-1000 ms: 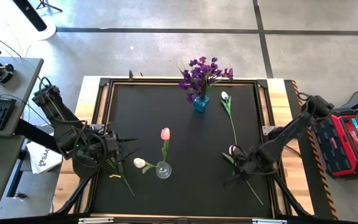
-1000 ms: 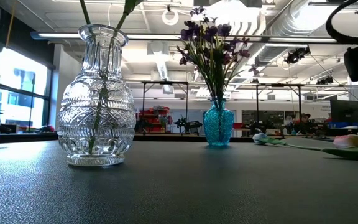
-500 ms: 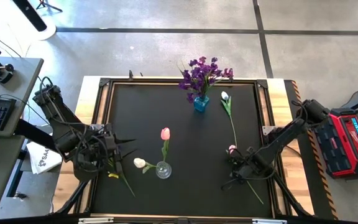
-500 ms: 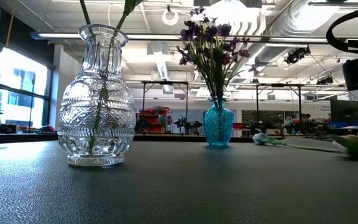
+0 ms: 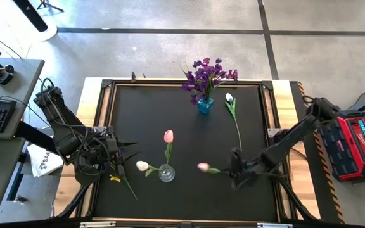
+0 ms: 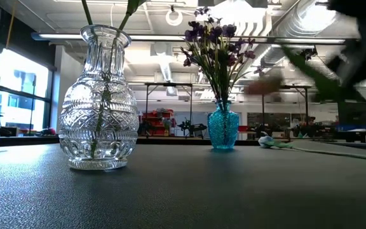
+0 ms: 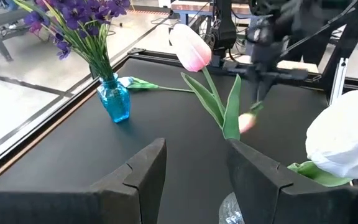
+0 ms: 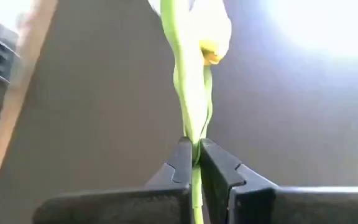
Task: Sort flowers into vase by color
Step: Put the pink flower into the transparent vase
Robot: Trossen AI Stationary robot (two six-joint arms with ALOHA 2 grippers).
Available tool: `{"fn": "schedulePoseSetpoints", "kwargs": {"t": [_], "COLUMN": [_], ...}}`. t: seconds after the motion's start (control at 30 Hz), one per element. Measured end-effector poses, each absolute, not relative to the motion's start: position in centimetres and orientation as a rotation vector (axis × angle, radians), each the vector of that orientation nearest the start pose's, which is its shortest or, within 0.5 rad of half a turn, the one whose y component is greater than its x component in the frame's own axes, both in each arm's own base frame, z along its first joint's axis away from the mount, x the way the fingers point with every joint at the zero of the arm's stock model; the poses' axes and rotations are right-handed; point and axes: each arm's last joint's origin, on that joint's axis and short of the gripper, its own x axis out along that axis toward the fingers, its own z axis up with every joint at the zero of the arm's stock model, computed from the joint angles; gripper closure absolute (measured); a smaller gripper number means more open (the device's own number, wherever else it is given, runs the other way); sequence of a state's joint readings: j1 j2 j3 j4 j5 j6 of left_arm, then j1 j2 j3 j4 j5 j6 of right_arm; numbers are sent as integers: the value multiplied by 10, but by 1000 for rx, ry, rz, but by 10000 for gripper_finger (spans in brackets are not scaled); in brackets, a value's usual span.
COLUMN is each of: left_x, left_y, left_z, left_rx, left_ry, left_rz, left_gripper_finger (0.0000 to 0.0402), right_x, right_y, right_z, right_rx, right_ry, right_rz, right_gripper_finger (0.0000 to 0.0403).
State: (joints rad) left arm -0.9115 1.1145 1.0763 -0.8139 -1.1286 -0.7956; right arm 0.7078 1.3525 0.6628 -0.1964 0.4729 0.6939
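Pink tulip now lifted, right claw

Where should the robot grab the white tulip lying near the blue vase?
Grip the white tulip by its bare green stem, below the leaves, coming straight down from above. It lies flat with the stem running toward the near edge, so the jaws should close across the thin stem, not on the soft bloom.

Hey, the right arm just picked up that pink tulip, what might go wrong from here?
1. The right pincer is shut on only the thin stem of the pink tulip, so the flower may twist or slip in the grip.
2. The clear vase already holds a pink and a white tulip; pushing in another stem could snag them or tip the vase.
3. The left pincer hovers right by that vase, so the arms may crowd each other.
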Motion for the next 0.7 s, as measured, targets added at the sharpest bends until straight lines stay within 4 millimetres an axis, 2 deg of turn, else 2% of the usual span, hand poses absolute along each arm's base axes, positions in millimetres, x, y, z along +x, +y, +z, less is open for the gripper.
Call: {"fn": "schedulePoseSetpoints", "kwargs": {"t": [0.17,0.3,0.4,0.53,0.7], "left_x": [145,145,145,145,149], "left_y": [-145,-145,-144,-144,-148], "left_z": [331,330,330,329,325], "left_rx": [-58,-53,-46,-32,9], "left_ry": [324,327,330,320,303], "left_rz": [354,355,357,373,410], "left_gripper_finger": [245,245,245,245,245], "right_x": [220,233,238,248,271], "right_y": [157,153,143,123,101], "right_z": [228,265,284,294,282], "right_rx": [-111,-229,-270,-295,-219], "right_ry": [302,-95,-362,-585,-720], "right_rz": [133,361,518,561,560], "right_gripper_finger": [402,402,402,402,403]}}
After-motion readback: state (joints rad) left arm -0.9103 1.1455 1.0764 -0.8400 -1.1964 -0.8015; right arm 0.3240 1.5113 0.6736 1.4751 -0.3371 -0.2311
